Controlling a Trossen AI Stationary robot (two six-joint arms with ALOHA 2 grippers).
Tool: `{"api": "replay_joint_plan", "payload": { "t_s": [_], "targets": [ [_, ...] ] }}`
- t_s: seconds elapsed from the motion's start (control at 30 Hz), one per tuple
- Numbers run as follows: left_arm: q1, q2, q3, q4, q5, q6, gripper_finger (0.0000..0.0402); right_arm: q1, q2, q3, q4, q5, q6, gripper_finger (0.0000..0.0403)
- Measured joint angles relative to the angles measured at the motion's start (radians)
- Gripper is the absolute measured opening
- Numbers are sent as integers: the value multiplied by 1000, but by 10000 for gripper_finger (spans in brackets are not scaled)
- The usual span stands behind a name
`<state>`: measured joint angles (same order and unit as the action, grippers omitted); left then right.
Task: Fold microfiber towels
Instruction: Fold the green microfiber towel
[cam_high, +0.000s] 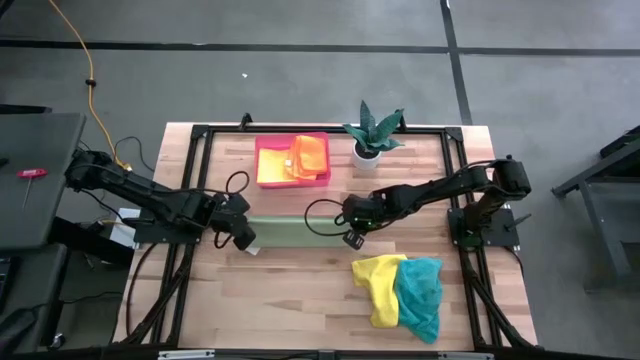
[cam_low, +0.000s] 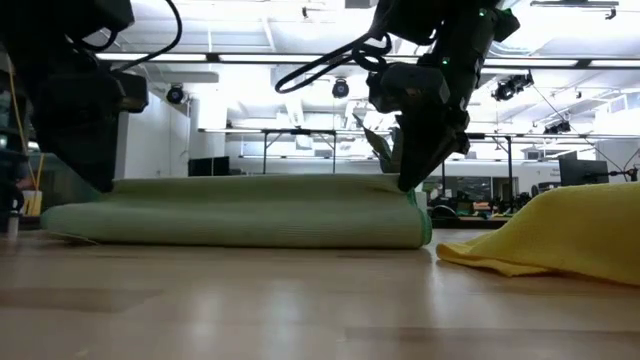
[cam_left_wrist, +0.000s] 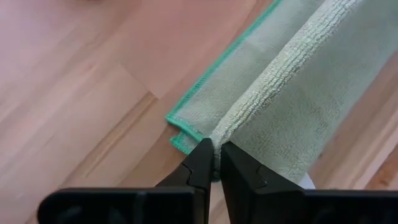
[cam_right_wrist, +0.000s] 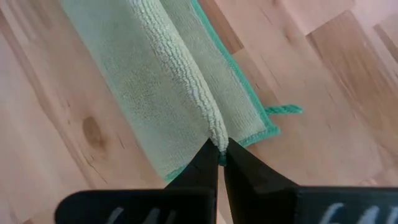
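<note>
The light green towel (cam_high: 285, 232) lies stretched as a long narrow band across the middle of the table, between the two arms, with one layer doubled over the other. The left gripper (cam_high: 243, 238) is pinched tight on the fold at the band's left end, and the right gripper (cam_high: 350, 238) is clamped on the fold at its right end. Holding both ends at once likely keeps the cloth taut and the edges aligned while the fold is laid down.

The wrist views show what the overhead picture cannot: each pair of dark fingers nips a raised ridge of cloth, with the darker green hem of the lower layer peeking out beside it. The low view shows the fold as a rounded roll resting on the wood.

To the near right, well apart from the band, a yellow towel (cam_high: 378, 284) and a teal towel (cam_high: 420, 294) lie crumpled and overlapping, not yet folded. At the far side, the pink tray (cam_high: 265, 146) holds folded yellow and orange cloths, beside a potted plant (cam_high: 372, 131).
</note>
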<state>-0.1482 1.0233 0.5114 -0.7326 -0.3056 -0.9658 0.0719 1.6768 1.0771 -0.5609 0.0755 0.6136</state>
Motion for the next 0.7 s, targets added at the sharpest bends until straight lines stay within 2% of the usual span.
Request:
{"api": "replay_joint_plan", "payload": {
  "t_s": [0.27, 0.5, 0.7],
  "targets": [
    [0, 0, 0, -2, -17, -3, 46, 0, 0, 0, 0, 4, -9, 14],
    [0, -2, 0, -25, -17, 1, 80, -3, 0, 1, -1, 79, -11, 101],
    [0, -64, 0, -61, 3, 27, 131, -45, 0, 57, -68, 89, -98, 167]
  ]
}}
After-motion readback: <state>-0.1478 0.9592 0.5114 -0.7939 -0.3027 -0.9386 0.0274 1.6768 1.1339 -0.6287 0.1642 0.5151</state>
